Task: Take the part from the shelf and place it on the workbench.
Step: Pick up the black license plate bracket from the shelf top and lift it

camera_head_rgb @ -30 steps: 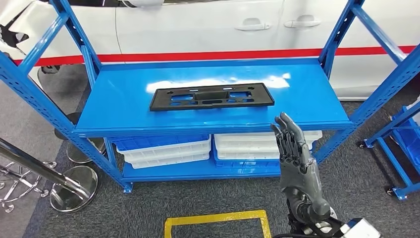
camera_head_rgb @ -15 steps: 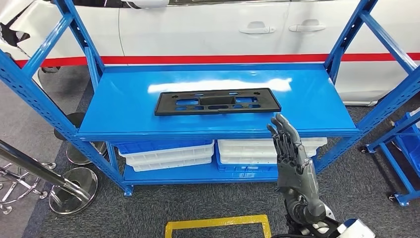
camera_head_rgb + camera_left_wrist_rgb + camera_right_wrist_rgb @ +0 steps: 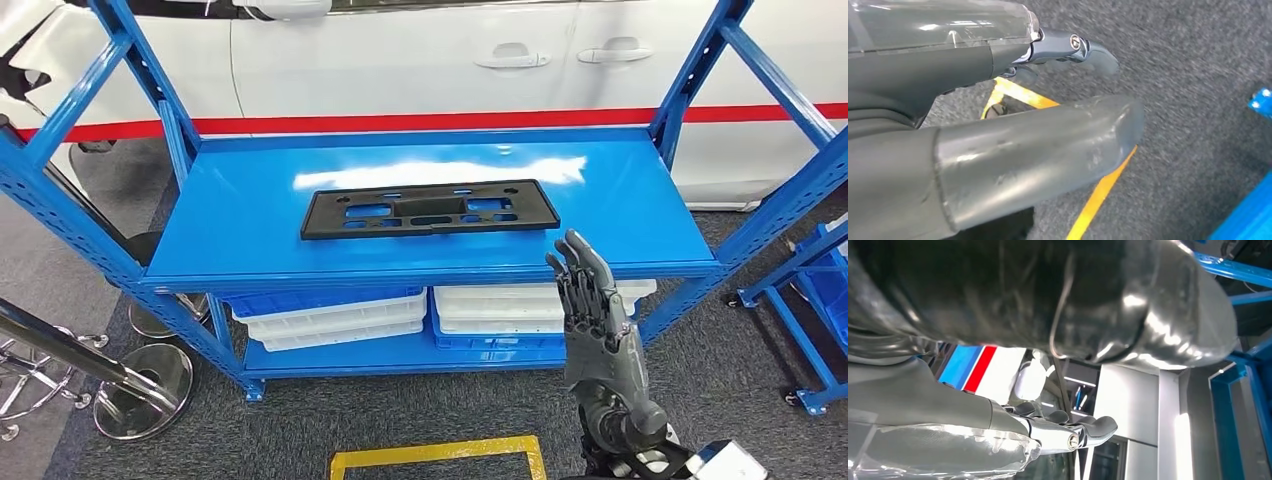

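Nearest me, yellow floor tape point(image 3: 440, 452) marks the grey carpet. The right hand point(image 3: 592, 320) is raised upright before the blue shelf point(image 3: 640, 215), fingers straight and together, holding nothing. The left hand point(image 3: 1013, 135) hangs over the carpet, empty, fingers extended. Beyond, the black part point(image 3: 430, 208) lies flat mid-shelf, a white car point(image 3: 400, 60) behind.

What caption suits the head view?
Right hand raised, open, short of the black part lying on the blue shelf.
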`<state>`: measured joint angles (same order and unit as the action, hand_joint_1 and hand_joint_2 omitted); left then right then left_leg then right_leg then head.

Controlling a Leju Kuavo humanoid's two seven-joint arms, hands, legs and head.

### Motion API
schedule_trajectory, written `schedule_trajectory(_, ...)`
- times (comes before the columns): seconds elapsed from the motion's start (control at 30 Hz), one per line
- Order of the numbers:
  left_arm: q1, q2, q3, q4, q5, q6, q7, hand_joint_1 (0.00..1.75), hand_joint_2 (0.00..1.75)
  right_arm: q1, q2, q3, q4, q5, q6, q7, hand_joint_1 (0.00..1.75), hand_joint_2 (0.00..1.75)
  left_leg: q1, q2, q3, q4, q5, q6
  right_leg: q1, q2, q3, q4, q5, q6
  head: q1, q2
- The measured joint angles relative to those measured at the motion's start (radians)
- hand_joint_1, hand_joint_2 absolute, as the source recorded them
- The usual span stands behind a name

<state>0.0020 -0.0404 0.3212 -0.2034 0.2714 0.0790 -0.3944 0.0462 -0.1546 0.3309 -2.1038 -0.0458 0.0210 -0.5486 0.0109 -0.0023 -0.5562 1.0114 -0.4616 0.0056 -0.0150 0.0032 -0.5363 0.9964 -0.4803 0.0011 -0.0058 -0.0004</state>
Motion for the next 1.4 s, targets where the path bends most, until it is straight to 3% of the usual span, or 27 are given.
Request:
schedule_trajectory(0.1,-0.001,0.000,0.004,0.000,-0.001,-0.001,-0.001,0.00,0.00,0.001,-0.001,0.000,0.000,0.000,0.000,-0.001,0.00,0.00,-0.001,-0.001,0.009,-0.020,-0.001,0.018,0.001,0.000,0.003,-0.006,0.000,0.016,0.000,0.000)
schedule_trajectory(0.17,-0.001,0.000,0.006,0.000,-0.001,-0.001,-0.001,0.00,0.00,0.001,-0.003,-0.002,-0.001,0.000,0.000,-0.002,0.00,0.00,0.003,0.001,0.015,-0.029,0.003,0.031,0.000,0.000,-0.010,0.031,-0.027,0.025,0.000,0.000)
schedule_trajectory(0.27,-0.002,0.000,0.010,0.000,-0.002,-0.002,-0.001,0.00,0.00,0.004,-0.006,-0.003,-0.001,0.000,0.000,-0.003,0.00,0.00,0.003,0.002,0.018,-0.032,0.001,0.042,-0.001,-0.001,-0.108,0.225,-0.117,0.033,0.000,0.000)
schedule_trajectory(0.3,-0.002,0.000,0.012,0.000,-0.002,-0.002,-0.002,0.00,0.00,0.006,-0.007,-0.003,-0.001,0.000,0.000,-0.003,0.00,0.00,0.002,0.003,0.019,-0.032,-0.001,0.044,-0.001,-0.001,-0.137,0.276,-0.129,0.034,0.000,0.000)
schedule_trajectory(0.33,-0.002,0.001,0.013,0.000,-0.002,-0.003,-0.002,0.00,0.00,0.007,-0.008,-0.003,-0.001,0.000,0.000,-0.003,0.00,0.00,0.001,0.002,0.022,-0.032,-0.003,0.045,-0.001,-0.001,-0.149,0.290,-0.119,0.033,0.000,0.000)
schedule_trajectory(0.37,-0.002,0.001,0.014,0.000,-0.003,-0.004,-0.002,0.00,0.00,0.007,-0.008,-0.004,-0.001,0.000,0.000,-0.003,0.00,0.00,0.000,0.002,0.026,-0.032,-0.005,0.045,0.000,-0.001,-0.140,0.263,-0.090,0.031,0.000,0.000)
schedule_trajectory(0.43,-0.002,0.001,0.015,0.000,-0.004,-0.005,-0.003,0.00,0.00,0.007,-0.008,-0.004,-0.001,0.000,0.000,-0.004,0.00,0.00,-0.001,0.000,0.037,-0.032,-0.013,0.041,0.002,-0.002,-0.078,0.125,-0.012,0.023,0.000,0.000)
schedule_trajectory(0.5,-0.002,0.000,0.015,0.000,-0.006,-0.005,-0.004,0.00,0.00,0.006,-0.009,-0.005,-0.001,0.000,0.001,-0.004,0.00,0.00,-0.005,-0.001,0.042,-0.029,-0.022,0.032,0.006,-0.002,-0.030,0.021,0.021,0.014,0.000,0.000)
schedule_trajectory(0.6,-0.003,0.001,0.016,0.000,-0.009,-0.007,-0.007,0.00,0.00,0.007,-0.009,-0.007,-0.002,0.000,0.005,-0.005,0.00,0.00,-0.008,0.000,0.043,-0.029,-0.032,0.014,0.008,0.001,-0.022,0.002,0.015,0.000,0.000,0.000)
schedule_trajectory(0.67,-0.005,0.002,0.016,0.000,-0.010,-0.007,-0.008,0.00,0.00,0.007,-0.009,-0.008,-0.004,0.000,0.009,-0.006,0.00,0.00,-0.006,0.001,0.035,0.004,-0.055,0.003,0.003,0.001,-0.013,-0.005,0.014,-0.012,0.000,0.000)
schedule_trajectory(0.7,-0.005,0.002,0.016,0.000,-0.011,-0.008,-0.008,0.00,0.00,0.007,-0.009,-0.008,-0.005,0.000,0.010,-0.007,0.00,0.00,-0.004,0.001,0.015,0.050,-0.079,-0.002,0.001,0.000,-0.008,-0.008,0.012,-0.017,0.000,0.000)
schedule_trajectory(0.77,-0.005,0.002,0.017,0.000,-0.012,-0.009,-0.008,0.00,0.00,0.008,-0.009,-0.008,-0.007,0.000,0.011,-0.007,0.00,0.00,0.000,0.001,-0.060,0.191,-0.138,-0.009,0.002,-0.002,-0.001,-0.007,0.004,-0.024,0.000,0.000)
schedule_trajectory(0.8,-0.004,0.002,0.017,0.000,-0.012,-0.009,-0.008,0.00,0.00,0.009,-0.009,-0.008,-0.007,0.000,0.011,-0.007,0.00,0.00,0.001,0.001,-0.096,0.249,-0.152,-0.012,0.003,-0.002,0.002,-0.007,0.000,-0.025,0.000,0.000)
schedule_trajectory(0.83,-0.003,0.002,0.017,0.000,-0.012,-0.009,-0.008,0.00,0.00,0.010,-0.009,-0.008,-0.007,0.000,0.011,-0.007,0.00,0.00,0.001,0.001,-0.117,0.274,-0.148,-0.013,0.003,-0.001,0.008,-0.006,-0.006,-0.025,0.000,0.000)
schedule_trajectory(0.87,-0.002,0.002,0.018,0.000,-0.012,-0.009,-0.008,0.00,0.00,0.011,-0.009,-0.008,-0.007,0.000,0.011,-0.007,0.00,0.00,0.001,0.001,-0.118,0.257,-0.119,-0.012,0.003,0.000,0.016,-0.006,-0.012,-0.024,0.000,0.000)
schedule_trajectory(0.93,-0.001,0.002,0.018,0.000,-0.012,-0.009,-0.008,0.00,0.00,0.012,-0.009,-0.008,-0.007,0.000,0.011,-0.007,0.00,0.00,0.000,0.001,-0.075,0.131,-0.027,-0.004,0.002,0.001,0.038,-0.007,-0.027,-0.018,0.000,0.000)
schedule_trajectory(0.97,0.000,0.003,0.019,0.000,-0.012,-0.009,-0.008,0.00,0.00,0.012,-0.009,-0.008,-0.007,0.000,0.011,-0.007,0.00,0.00,-0.003,0.001,-0.049,0.067,0.007,0.002,0.003,0.001,0.047,-0.008,-0.034,-0.014,0.000,0.000)
schedule_trajectory(1.0,-0.001,0.004,0.020,0.000,-0.012,-0.009,-0.008,0.00,0.00,0.012,-0.009,-0.008,-0.007,0.000,0.011,-0.007,0.00,0.00,-0.006,0.001,-0.030,0.022,0.022,0.009,0.003,0.002,0.052,-0.010,-0.039,-0.009,0.000,0.000)
schedule_trajectory(1.07,-0.002,0.005,0.022,0.000,-0.012,-0.009,-0.008,0.00,0.00,0.014,-0.010,-0.008,-0.007,0.000,0.011,-0.008,0.00,0.00,-0.011,0.001,-0.014,-0.014,0.017,0.022,0.005,0.003,0.058,-0.015,-0.037,0.003,0.000,0.000)
schedule_trajectory(1.17,-0.002,0.005,0.022,0.000,-0.012,-0.010,-0.009,0.00,0.00,0.017,-0.012,-0.011,-0.011,0.000,0.011,-0.010,0.00,0.00,-0.005,0.000,0.014,-0.040,0.014,0.039,0.004,0.002,0.058,0.011,-0.044,0.017,0.000,0.000)
schedule_trajectory(1.23,-0.002,0.005,0.023,0.000,-0.012,-0.010,-0.009,0.00,0.00,0.019,-0.015,-0.014,-0.013,0.000,0.011,-0.010,0.00,0.00,-0.002,0.001,0.029,-0.047,0.008,0.049,0.001,0.001,0.006,0.110,-0.093,0.024,0.000,0.000)
schedule_trajectory(1.3,-0.002,0.005,0.023,0.000,-0.012,-0.010,-0.009,0.00,0.00,0.025,-0.018,-0.018,-0.014,0.000,0.011,-0.010,0.00,0.00,-0.002,0.000,0.036,-0.047,0.000,0.053,-0.001,0.001,-0.081,0.238,-0.141,0.031,0.000,0.000)
schedule_trajectory(1.33,-0.002,0.005,0.023,0.000,-0.012,-0.010,-0.010,0.00,0.00,0.027,-0.019,-0.020,-0.014,0.000,0.011,-0.010,0.00,0.00,-0.002,0.000,0.041,-0.046,-0.004,0.052,-0.001,0.001,-0.110,0.269,-0.140,0.034,0.000,0.000)
schedule_trajectory(1.37,-0.001,0.005,0.023,0.000,-0.014,-0.010,-0.010,0.00,0.00,0.029,-0.019,-0.021,-0.014,0.000,0.012,-0.010,0.00,0.00,-0.002,-0.001,0.049,-0.046,-0.009,0.051,-0.002,0.001,-0.122,0.263,-0.116,0.034,0.000,0.000)
schedule_trajectory(1.4,-0.001,0.005,0.023,0.000,-0.017,-0.009,-0.012,0.00,0.00,0.030,-0.019,-0.023,-0.014,0.000,0.012,-0.010,0.00,0.00,-0.001,-0.001,0.059,-0.046,-0.015,0.048,-0.003,0.000,-0.114,0.220,-0.074,0.033,0.000,0.000)
